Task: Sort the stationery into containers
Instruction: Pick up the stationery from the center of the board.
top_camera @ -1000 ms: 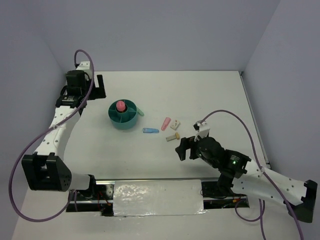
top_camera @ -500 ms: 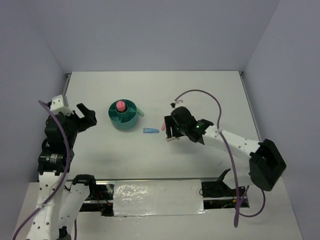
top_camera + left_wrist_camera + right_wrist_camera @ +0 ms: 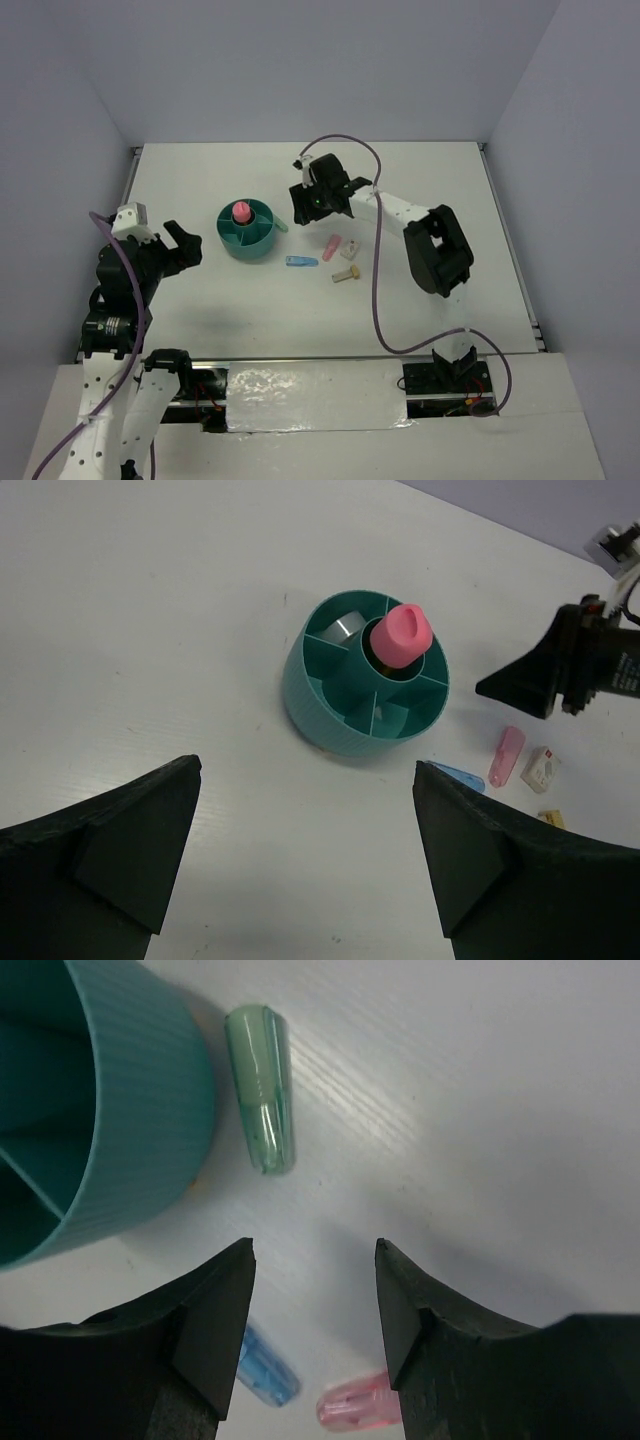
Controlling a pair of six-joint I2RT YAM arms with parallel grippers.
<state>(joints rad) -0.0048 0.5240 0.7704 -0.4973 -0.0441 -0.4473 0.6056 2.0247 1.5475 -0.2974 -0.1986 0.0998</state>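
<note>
The round teal organiser [image 3: 245, 248] stands upright left of the centre of the worktop [image 3: 470, 180], with a pink-capped cylinder [image 3: 241, 212] upright in its central cup. A green piece [image 3: 282, 225] lies flat just beside its right wall. Further right, close together, lie a blue piece [image 3: 301, 262], a pink piece [image 3: 331, 246], a white block [image 3: 350, 249] and a beige piece [image 3: 346, 274].

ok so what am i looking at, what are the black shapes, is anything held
These are two robot arms on a white table, each ending in a two-finger gripper. One picture looks down from above; the other two come from wrist cameras, so those black shapes are the gripper's own fingers. A teal organiser holds a pink glue stick in its middle cup. Green piece, blue piece, pink piece, beige piece and white block lie loose nearby. The left gripper and right gripper are open, holding nothing.
</note>
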